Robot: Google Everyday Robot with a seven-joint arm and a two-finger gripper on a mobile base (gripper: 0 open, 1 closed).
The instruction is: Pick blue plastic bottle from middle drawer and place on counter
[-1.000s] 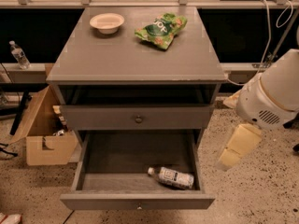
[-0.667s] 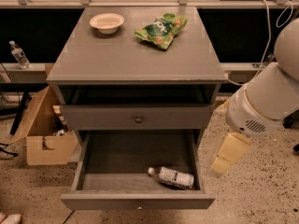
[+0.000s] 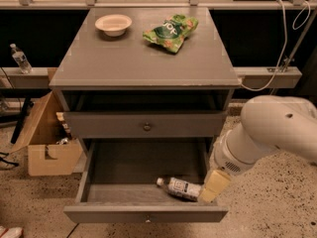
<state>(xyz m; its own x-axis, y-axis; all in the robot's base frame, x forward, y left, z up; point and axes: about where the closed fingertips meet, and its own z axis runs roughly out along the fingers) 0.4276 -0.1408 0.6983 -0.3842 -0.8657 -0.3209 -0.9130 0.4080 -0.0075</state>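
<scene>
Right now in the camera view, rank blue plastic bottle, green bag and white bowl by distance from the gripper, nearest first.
The gripper hangs at the right end of the middle drawer.
1. blue plastic bottle: just left of it, lying in the drawer.
2. green bag: on the counter, rear right.
3. white bowl: on the counter, rear left.

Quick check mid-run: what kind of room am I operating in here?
Likely a robot lab or test bay, not a home: speckled bare floor, an open cardboard box beside the cabinet, a loose cable by the rail. The hand hangs at the open middle drawer, right corner.
</scene>
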